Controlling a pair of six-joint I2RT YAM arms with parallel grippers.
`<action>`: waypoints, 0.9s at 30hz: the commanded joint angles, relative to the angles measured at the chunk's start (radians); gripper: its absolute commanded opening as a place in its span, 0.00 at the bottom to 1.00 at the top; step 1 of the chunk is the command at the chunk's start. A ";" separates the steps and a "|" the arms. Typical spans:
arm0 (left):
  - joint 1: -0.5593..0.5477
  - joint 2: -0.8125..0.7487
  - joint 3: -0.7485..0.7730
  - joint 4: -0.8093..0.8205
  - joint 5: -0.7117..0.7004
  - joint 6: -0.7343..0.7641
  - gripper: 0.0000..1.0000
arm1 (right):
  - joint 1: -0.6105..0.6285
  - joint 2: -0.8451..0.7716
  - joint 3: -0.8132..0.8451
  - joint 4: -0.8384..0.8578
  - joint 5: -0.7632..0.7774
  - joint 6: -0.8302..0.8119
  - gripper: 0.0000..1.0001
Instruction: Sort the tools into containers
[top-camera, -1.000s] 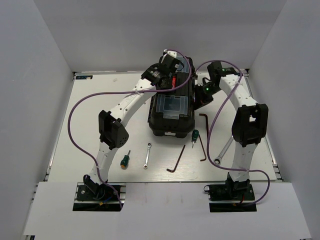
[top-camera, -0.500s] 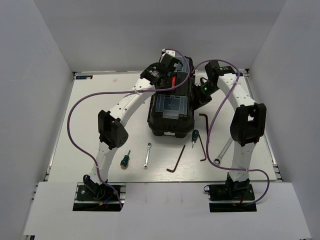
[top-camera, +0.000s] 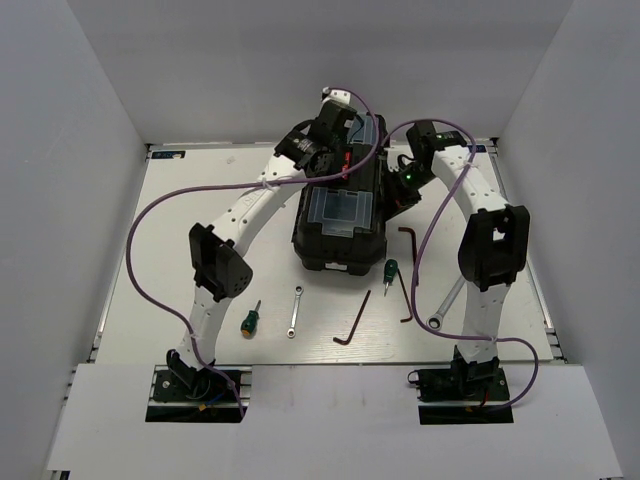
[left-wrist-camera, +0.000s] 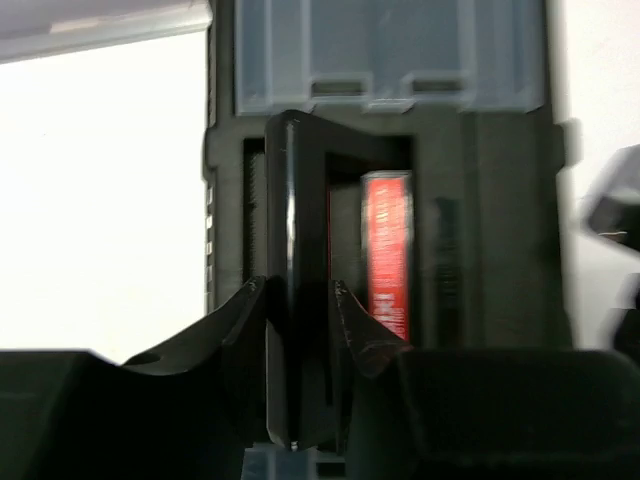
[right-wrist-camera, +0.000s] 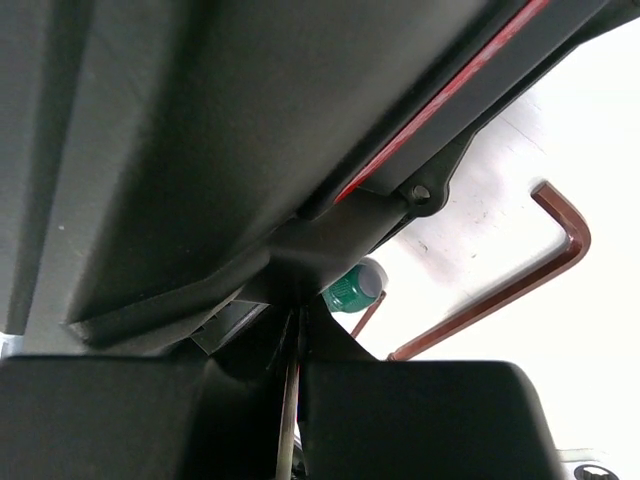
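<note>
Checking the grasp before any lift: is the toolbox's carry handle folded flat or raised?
Raised: the handle stands up off the toolbox top, clamped in the left gripper.

I can read no text, number or brand anywhere. The nearest thing to a label is a red strip (left-wrist-camera: 386, 250) on the black case (left-wrist-camera: 490, 220), just beside the upright bar (left-wrist-camera: 296, 200) that my left pincer (left-wrist-camera: 296, 288) clasps. It is too blurred in my left wrist view to tell whether it bears lettering. From above it is only a small red patch on the case, towards the far edge of the worktop, too small to read.
</note>
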 joint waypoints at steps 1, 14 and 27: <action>-0.084 -0.119 0.041 0.167 0.227 -0.062 0.00 | 0.056 0.018 0.059 0.085 -0.142 0.030 0.00; -0.084 -0.098 0.000 0.210 0.353 -0.071 0.00 | 0.055 0.022 0.061 0.088 -0.148 0.041 0.00; -0.042 -0.190 0.008 0.121 0.066 0.026 0.60 | 0.050 0.008 0.032 0.094 -0.136 0.043 0.30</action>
